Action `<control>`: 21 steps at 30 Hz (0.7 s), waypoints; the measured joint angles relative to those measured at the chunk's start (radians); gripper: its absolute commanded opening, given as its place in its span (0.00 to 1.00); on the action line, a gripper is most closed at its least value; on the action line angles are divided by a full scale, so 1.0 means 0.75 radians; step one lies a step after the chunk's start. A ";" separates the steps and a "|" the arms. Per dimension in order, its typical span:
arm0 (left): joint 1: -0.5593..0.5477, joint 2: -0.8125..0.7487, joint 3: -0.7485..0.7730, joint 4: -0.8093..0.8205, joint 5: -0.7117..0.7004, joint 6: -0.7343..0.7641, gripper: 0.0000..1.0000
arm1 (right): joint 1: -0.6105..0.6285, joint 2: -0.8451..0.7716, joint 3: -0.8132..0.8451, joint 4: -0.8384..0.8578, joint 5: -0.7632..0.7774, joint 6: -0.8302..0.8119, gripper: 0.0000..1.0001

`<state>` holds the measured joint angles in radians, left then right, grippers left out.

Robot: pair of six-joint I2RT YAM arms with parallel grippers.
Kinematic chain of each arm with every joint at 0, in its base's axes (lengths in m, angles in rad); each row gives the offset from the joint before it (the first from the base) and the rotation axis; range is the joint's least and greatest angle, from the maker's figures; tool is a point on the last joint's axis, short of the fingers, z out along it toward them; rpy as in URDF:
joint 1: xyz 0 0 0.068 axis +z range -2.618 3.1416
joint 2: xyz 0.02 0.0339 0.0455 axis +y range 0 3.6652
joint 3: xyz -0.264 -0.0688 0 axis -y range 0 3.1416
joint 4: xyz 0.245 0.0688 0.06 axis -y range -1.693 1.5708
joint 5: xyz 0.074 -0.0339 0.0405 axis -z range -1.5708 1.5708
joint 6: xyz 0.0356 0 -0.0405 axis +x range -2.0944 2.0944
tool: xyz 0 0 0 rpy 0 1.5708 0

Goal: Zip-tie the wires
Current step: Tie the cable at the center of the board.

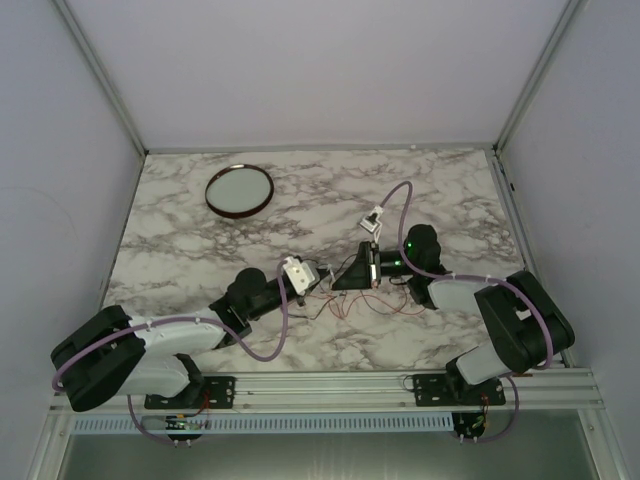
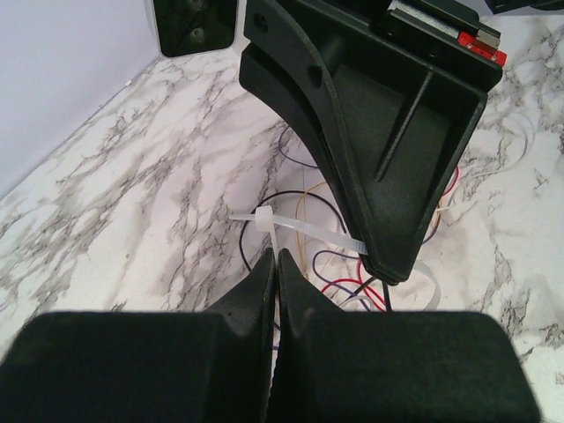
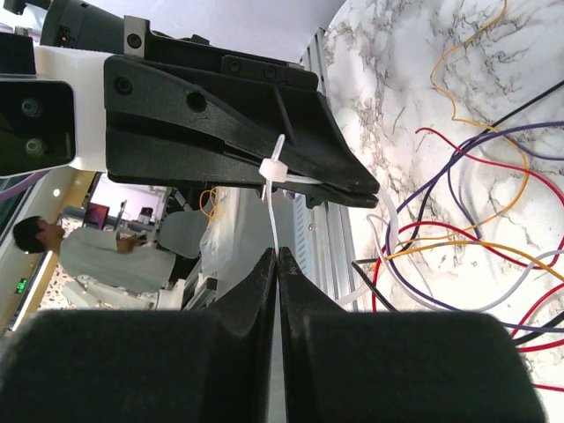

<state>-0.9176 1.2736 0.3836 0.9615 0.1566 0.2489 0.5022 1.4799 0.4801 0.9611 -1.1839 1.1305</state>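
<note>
The wires [image 1: 378, 301] lie in a loose tangle of red, purple, orange and black strands on the marble table between the two arms; in the wrist views the wires [image 2: 345, 285] [image 3: 412, 249] curl just past the fingertips. A white zip tie [image 2: 262, 218] spans both grippers, and its strap curves round some strands. My left gripper [image 2: 275, 257] is shut on the strap just below the zip tie's head. My right gripper [image 3: 277, 254] is shut on the thin tail below the head [image 3: 273, 167]. In the top view the left gripper [image 1: 322, 274] and right gripper [image 1: 338, 282] meet tip to tip.
A round dark-rimmed dish [image 1: 240, 213] sits at the table's far left. Grey walls close the table on three sides, and a metal rail [image 1: 400, 385] runs along the near edge. A purple cable [image 1: 398, 195] arcs above the right wrist.
</note>
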 measured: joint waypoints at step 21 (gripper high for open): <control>-0.017 0.005 0.001 -0.048 -0.014 0.085 0.00 | -0.033 0.052 0.087 -0.142 0.021 -0.013 0.00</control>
<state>-0.9306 1.2770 0.3840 0.9253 0.1463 0.3130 0.4778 1.5192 0.5457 0.8547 -1.1683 1.1210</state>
